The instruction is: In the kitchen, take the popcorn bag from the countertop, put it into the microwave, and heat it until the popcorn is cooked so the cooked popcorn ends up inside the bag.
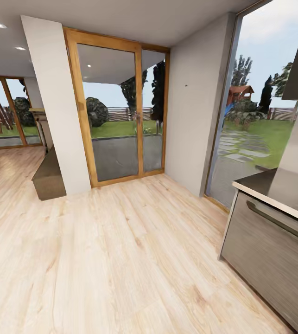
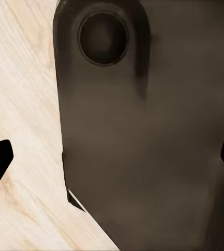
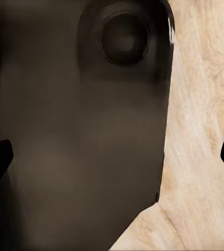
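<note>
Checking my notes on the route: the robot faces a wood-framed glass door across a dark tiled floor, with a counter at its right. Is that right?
Not quite: the head view shows the floor is pale wooden planks, not dark tile. The wood-framed glass door and the counter at the right are as you say.

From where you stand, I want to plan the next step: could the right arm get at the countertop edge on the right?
Probably not yet. The right gripper hangs open over the robot's dark base and the wooden floor, while the countertop lies ahead, off to the right.

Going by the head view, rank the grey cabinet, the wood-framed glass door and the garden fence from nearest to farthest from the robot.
1. Grey cabinet: at the right, close by.
2. Wood-framed glass door: centre, across the wooden floor.
3. Garden fence: outside, seen through the glass.
</note>
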Tool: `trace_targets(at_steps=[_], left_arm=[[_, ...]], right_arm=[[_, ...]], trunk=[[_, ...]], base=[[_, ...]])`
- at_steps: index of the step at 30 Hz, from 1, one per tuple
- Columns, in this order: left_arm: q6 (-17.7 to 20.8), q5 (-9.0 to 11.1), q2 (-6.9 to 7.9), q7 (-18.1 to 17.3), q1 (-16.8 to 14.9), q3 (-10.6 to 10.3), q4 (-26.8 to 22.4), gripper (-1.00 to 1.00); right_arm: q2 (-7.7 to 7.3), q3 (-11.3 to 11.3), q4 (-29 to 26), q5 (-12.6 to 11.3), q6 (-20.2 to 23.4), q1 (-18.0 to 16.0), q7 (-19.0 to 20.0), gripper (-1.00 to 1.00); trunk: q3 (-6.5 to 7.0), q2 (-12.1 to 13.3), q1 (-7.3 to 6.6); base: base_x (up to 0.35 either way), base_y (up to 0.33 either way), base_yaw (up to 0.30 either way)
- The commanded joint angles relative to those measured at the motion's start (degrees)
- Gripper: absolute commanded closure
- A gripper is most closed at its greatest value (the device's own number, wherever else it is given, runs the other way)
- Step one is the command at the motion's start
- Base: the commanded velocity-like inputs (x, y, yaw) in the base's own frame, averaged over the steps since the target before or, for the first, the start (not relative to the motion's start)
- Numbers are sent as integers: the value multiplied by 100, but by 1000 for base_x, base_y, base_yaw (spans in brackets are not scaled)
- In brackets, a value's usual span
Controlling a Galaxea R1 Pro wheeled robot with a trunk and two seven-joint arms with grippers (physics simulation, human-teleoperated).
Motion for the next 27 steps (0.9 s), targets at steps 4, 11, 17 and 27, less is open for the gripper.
trace_targets(at_steps=[4,11,17,27], left_arm=[[-3,30,-83,17,-73,12,-98,-100],[-9,32,-126,1,-71,-15,-149,-100],[-61,27,-152,0,-71,-5,-158,-100],[-73,27,-147,0,-71,-9,-158,-100]], right_arm=[[-98,-8,-99,-22,-76,-84,54,-100],[-229,-6,-326,-17,-302,-105,44,-100],[-229,-9,-500,-17,-494,-106,44,-100],[-229,-8,-501,-18,-719,-106,52,-100]], trunk=[[-3,-2,0],[-3,-2,0],[-3,-2,0],[18,-2,0]], base=[[0,0,0],[0,0,-50],[0,0,-268],[0,0,-295]])
